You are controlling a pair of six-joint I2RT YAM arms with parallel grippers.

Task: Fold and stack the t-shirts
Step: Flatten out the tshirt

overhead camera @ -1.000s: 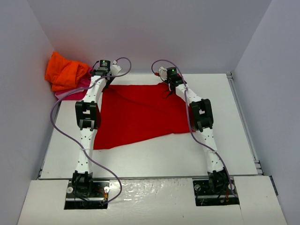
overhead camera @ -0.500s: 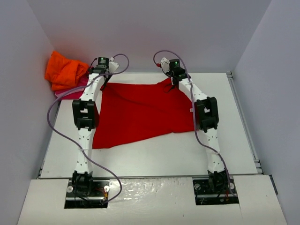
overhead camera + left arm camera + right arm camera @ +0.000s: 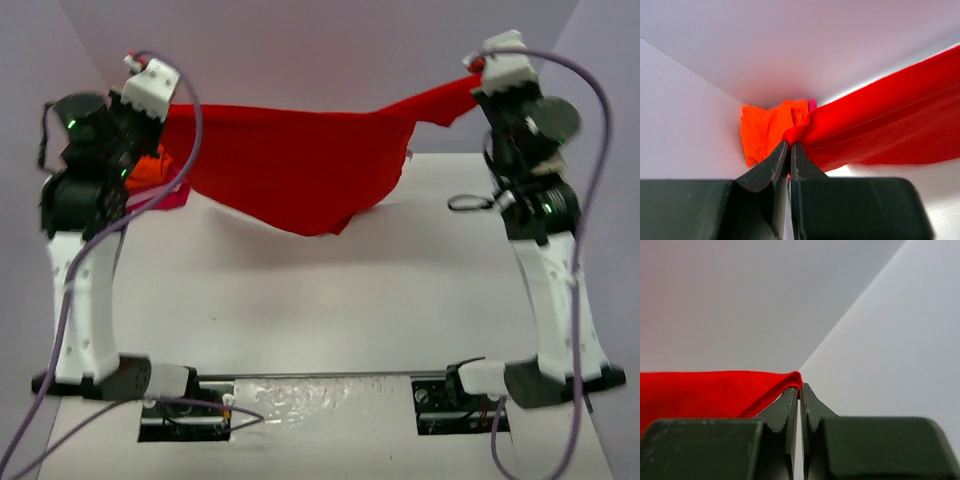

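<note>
The left arm (image 3: 78, 290) stands upright from its base, wrist raised high at the left side. The right arm (image 3: 552, 290) stands likewise at the right side, well apart from it. The left gripper (image 3: 790, 146) has its jaws pressed together, pinching an edge of the red t-shirt (image 3: 880, 125). The right gripper (image 3: 799, 388) has its jaws pressed together, pinching another edge.

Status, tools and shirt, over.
Left tool, right tool shut on red shirt. It hangs between them over table. Orange shirt back-left, clear.
</note>
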